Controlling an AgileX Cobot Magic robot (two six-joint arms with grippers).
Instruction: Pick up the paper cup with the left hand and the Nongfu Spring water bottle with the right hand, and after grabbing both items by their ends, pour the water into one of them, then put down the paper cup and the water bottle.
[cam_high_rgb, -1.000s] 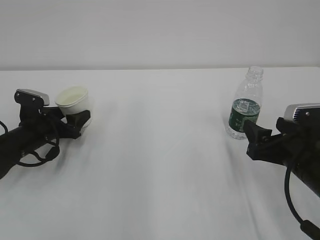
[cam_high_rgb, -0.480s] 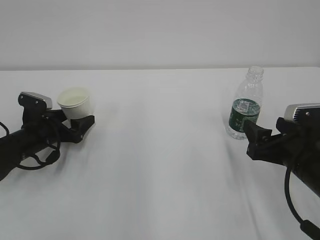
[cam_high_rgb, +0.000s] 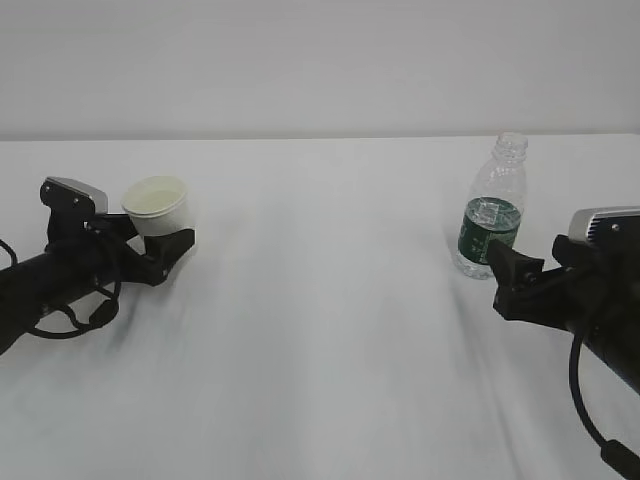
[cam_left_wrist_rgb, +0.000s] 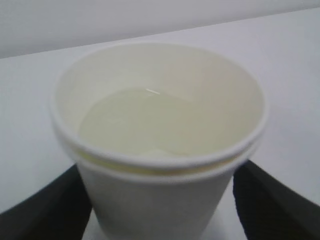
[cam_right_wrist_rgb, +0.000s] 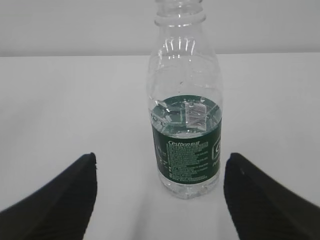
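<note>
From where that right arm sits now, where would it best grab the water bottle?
Probably around the dark green label band, coming in level from the arm's own side. The water bottle stands upright on the table, uncapped, with water reaching about the label top, so a sideways hold at the middle should keep it steady. The right gripper is open, and its fingers are short of the bottle's sides.

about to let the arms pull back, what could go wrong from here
The paper cup holds water and sits between the open fingers of the left gripper; a sideways move on withdrawal could clip it and spill. The water bottle stands uncapped and upright just ahead of the open right gripper, so a nudge forward might topple it onto the table.
</note>
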